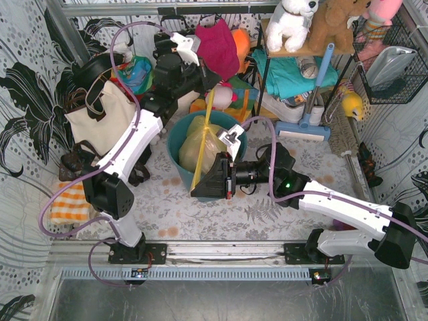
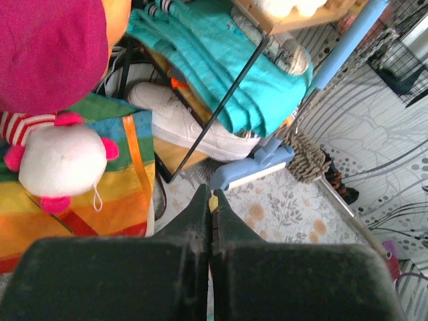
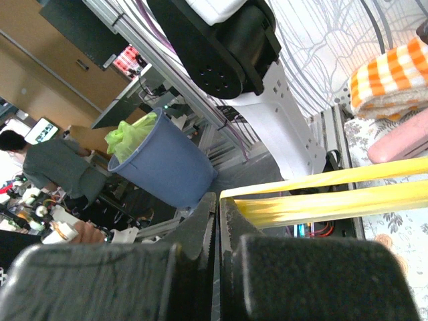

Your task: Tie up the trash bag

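Note:
The trash bag [image 1: 198,142], thin yellow plastic, sits in a teal round bin [image 1: 175,155] at mid-table. One long yellow strip [image 1: 204,137] of it runs taut from above the bin's far side to its near rim. My left gripper [image 1: 208,85] is shut at the strip's far end; in the left wrist view a sliver of yellow [image 2: 215,203] shows between the closed fingers of that gripper [image 2: 212,197]. My right gripper [image 1: 196,189] is shut on the near end. In the right wrist view two yellow bands [image 3: 334,200] stretch rightward from this gripper [image 3: 218,204].
A cream tote bag [image 1: 100,117] stands left of the bin. Plush toys, clothes and a shelf [image 1: 301,50] crowd the back, with a blue mop [image 1: 304,127] and a white shoe [image 2: 187,124] below. An orange checked cloth [image 1: 67,204] lies near left. A wire basket [image 1: 391,60] hangs at right.

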Tool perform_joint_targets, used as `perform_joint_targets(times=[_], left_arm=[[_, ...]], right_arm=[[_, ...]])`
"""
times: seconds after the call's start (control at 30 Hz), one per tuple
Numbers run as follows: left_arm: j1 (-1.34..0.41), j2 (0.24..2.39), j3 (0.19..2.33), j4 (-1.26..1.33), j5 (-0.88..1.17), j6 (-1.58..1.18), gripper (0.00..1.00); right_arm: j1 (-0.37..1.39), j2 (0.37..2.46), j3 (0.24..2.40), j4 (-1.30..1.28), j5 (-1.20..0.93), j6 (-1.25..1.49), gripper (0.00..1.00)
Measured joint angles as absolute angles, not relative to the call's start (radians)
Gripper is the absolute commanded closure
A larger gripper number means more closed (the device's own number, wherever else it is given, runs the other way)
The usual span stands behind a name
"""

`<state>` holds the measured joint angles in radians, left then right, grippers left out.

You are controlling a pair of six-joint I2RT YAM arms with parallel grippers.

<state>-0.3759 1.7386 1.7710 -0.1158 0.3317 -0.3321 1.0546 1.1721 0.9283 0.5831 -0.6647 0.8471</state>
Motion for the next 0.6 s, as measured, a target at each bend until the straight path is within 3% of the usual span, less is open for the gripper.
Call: perform_joint_targets(times=[0.3, 0.6], left_arm=[[-0.376, 1.731, 1.488, -0.009, 0.328, -0.348, 1.0], [-0.367, 1.654, 1.456, 0.084, 0.326, -0.35, 1.0]], right_arm=[[1.056, 1.151, 0.798, 0.662, -0.653, 0.874, 1.0], [1.085, 1.131, 0.823, 0.563, -0.616, 0.813, 1.0]])
